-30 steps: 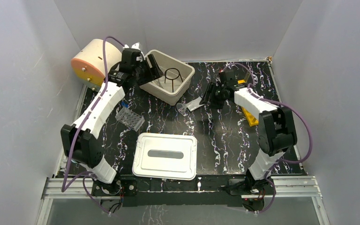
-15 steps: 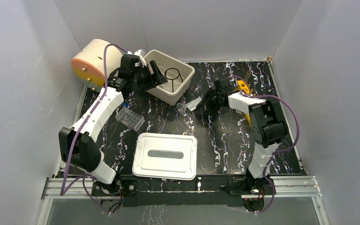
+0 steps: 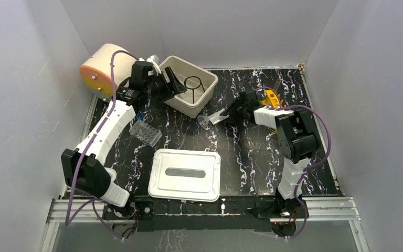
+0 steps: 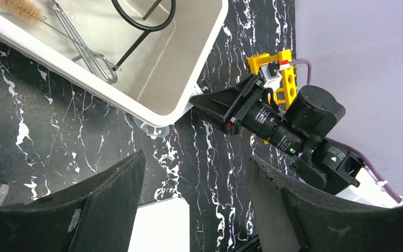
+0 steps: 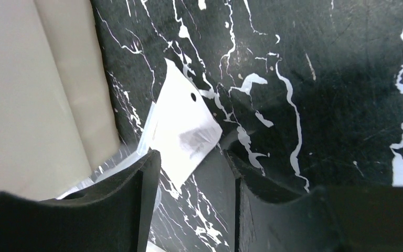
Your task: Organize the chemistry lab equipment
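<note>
Packet (image 5: 181, 131) flat on black mat (image 5: 346, 79), one corner between spread fingers of right tool (image 5: 193, 160)

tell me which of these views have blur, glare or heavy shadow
Top external: sharp, evenly lit, only soft shadows under the arms. Left wrist: left gripper's fingers dark and soft up close, faint sheen inside the white bin. Right wrist: right gripper's fingers blurred, plastic bag washed out white.

White shells between black joints cover the left arm (image 3: 105, 128) and right arm (image 3: 292, 181); a purple cable loops along each. Left pincer (image 4: 195, 157) and right pincer (image 5: 193, 157): broad matte-black fingers.
</note>
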Available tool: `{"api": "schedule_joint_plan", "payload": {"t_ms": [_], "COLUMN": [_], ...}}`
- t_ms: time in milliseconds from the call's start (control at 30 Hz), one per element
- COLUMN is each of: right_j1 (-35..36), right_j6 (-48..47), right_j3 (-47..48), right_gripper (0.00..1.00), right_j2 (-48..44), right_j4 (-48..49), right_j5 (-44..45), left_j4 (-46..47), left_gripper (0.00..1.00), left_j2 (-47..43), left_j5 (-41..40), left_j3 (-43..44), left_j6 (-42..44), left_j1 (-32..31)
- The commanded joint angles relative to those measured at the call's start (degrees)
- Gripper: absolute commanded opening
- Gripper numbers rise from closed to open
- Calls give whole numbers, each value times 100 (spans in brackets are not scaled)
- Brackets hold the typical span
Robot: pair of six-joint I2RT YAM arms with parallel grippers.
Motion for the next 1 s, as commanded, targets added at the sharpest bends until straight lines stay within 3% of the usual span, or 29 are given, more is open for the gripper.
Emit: {"api": "schedule_joint_plan", "payload": {"t_ms": [0, 400, 600, 800, 967], "right_j1": [34, 43, 44, 33, -18], "right_j6": [395, 95, 10, -136, -456], "right_j3": [-209, -189, -97, -111, -133], "right_gripper": [54, 41, 25, 0, 0], "right_j2": [273, 393, 493, 351, -39], "right_j4": [140, 1134, 1553, 1641, 1258], "right_j5": [536, 483, 152, 225, 479], "left_j4": [-83, 29, 29, 22, 25], "left_gripper": [69, 70, 70, 70, 70], "left_j2": [-335, -239, -214, -239, -265], "left_j5": [-122, 151, 160, 129, 107], "left_j3": [-87, 1, -39, -56, -61], "left_j6": [-112, -32, -85, -60, -42], "left_j1": [16, 25, 23, 22, 21]}}
